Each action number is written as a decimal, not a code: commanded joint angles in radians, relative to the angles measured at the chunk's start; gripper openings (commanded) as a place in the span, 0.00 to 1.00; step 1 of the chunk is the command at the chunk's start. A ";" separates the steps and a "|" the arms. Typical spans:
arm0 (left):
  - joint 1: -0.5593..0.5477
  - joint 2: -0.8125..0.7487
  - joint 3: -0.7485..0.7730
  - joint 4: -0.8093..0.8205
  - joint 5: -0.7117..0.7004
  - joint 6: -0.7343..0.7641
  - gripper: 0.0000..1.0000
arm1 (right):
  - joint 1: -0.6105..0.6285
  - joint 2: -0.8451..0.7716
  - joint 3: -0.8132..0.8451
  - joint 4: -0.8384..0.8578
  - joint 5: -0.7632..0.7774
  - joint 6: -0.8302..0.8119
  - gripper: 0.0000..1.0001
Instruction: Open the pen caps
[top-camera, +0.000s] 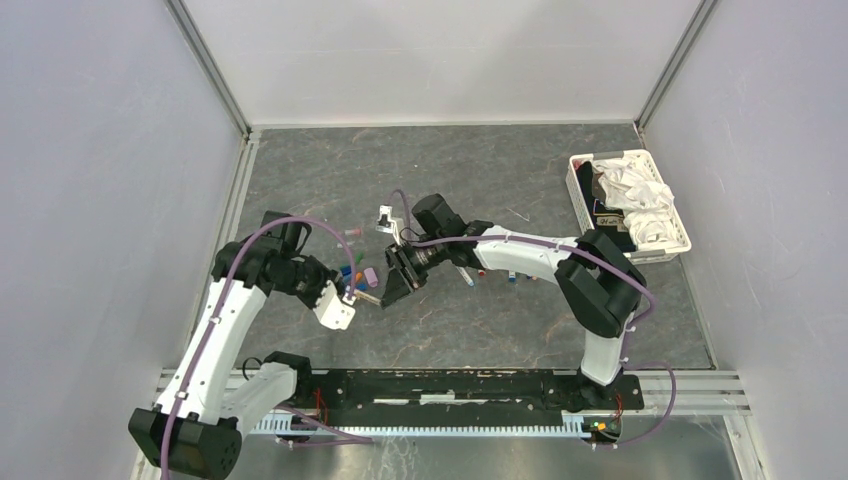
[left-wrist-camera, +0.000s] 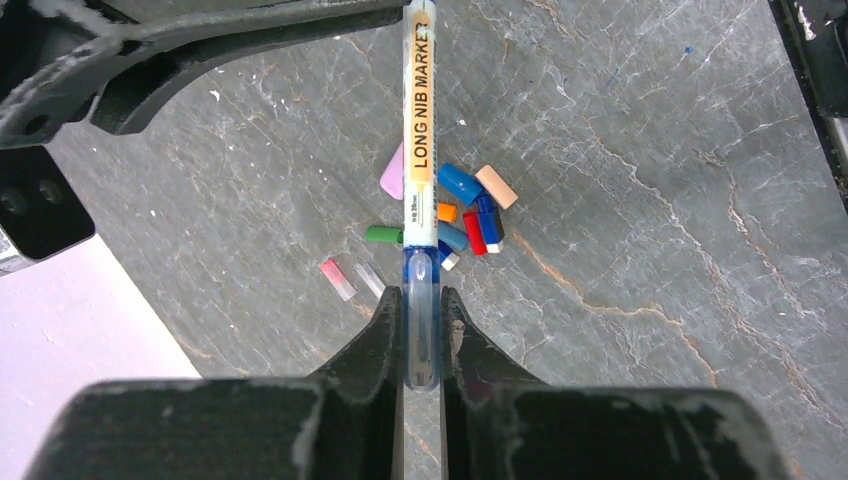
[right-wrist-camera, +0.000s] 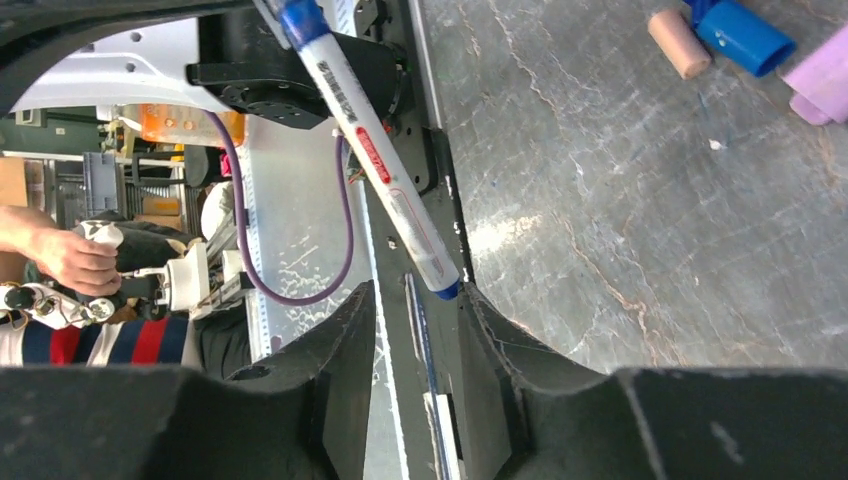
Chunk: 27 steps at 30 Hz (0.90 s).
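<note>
My left gripper is shut on the translucent blue cap of a white marker pen and holds it above the table. The pen points at my right gripper, which is open, with the pen's blue tail end at its right fingertip. In the top view the two grippers, left and right, face each other closely. Loose caps lie below: blue, peach, purple, green, red, pink.
A white basket of white cloth stands at the far right. Other pens lie under the right arm. One pink cap lies apart behind the left arm. The table's near metal rail runs between the arm bases.
</note>
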 joint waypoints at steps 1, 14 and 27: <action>0.003 -0.001 0.006 -0.001 0.006 -0.038 0.02 | 0.010 -0.008 0.040 0.091 -0.065 0.069 0.49; 0.002 0.052 0.051 -0.002 0.105 -0.123 0.02 | 0.039 0.032 0.091 0.230 -0.080 0.124 0.59; 0.001 0.094 0.123 -0.008 0.183 -0.231 0.02 | 0.062 0.045 0.122 0.188 -0.072 0.088 0.27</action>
